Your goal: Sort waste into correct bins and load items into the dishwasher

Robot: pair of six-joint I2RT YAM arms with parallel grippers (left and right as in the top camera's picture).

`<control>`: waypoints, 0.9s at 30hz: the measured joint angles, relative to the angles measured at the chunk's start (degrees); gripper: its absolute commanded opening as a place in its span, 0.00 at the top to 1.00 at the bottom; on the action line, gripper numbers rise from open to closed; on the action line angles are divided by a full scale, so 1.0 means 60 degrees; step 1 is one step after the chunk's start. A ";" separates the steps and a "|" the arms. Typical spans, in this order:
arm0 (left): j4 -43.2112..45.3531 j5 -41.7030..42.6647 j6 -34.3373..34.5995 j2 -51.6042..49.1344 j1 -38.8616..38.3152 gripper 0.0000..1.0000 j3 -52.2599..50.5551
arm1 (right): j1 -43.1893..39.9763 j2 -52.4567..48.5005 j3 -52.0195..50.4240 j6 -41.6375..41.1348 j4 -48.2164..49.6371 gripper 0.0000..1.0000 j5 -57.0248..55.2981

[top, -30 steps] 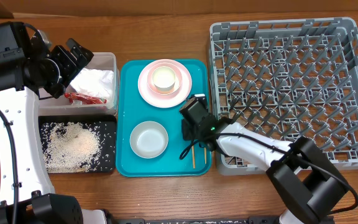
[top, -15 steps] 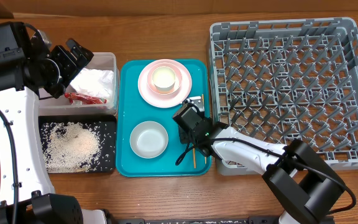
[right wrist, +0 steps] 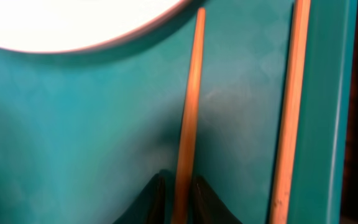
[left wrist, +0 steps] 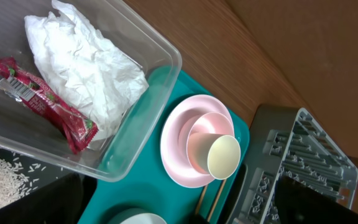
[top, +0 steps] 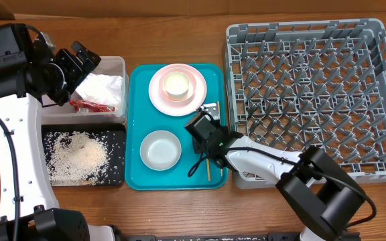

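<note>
while my right gripper sits low over the teal tray, its two fingers close in on one chopstick, one finger at each side, not yet gripping it.
second chopstick: flat on the teal tray, just beside the first, along the tray's raised rim.
grey-white bowl: on the teal tray, near the first chopstick.
plate: far end of the teal tray; pink bowl on it; cup in that bowl.
my left gripper: fingers spread wide, holding nothing, above the tub.
napkin, wrapper: both in the tub, touching.
rice: scattered in the black tray, which lies just beside the tub.
rack: on the table, right of the teal tray.
</note>
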State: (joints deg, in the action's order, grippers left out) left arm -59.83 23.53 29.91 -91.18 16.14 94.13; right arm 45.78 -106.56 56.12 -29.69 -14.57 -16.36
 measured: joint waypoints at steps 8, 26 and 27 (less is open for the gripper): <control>0.0004 0.0000 0.0004 0.0000 0.0000 0.00 0.0000 | -0.0007 -0.0157 0.0251 -0.0011 -0.0073 0.96 -0.0109; 0.0004 0.0000 0.0000 0.0000 0.0000 0.00 0.0000 | -0.1246 0.3472 0.2269 0.0379 -0.2827 0.96 -0.1341; 0.0004 0.0000 0.0004 0.0000 0.0000 0.00 0.0000 | -0.1494 0.3581 0.2273 0.0535 -0.2922 0.96 -0.1286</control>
State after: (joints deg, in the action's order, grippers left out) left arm -59.81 23.53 29.93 -91.18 16.14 94.13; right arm 36.82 -85.08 69.76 -26.48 -32.10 -24.08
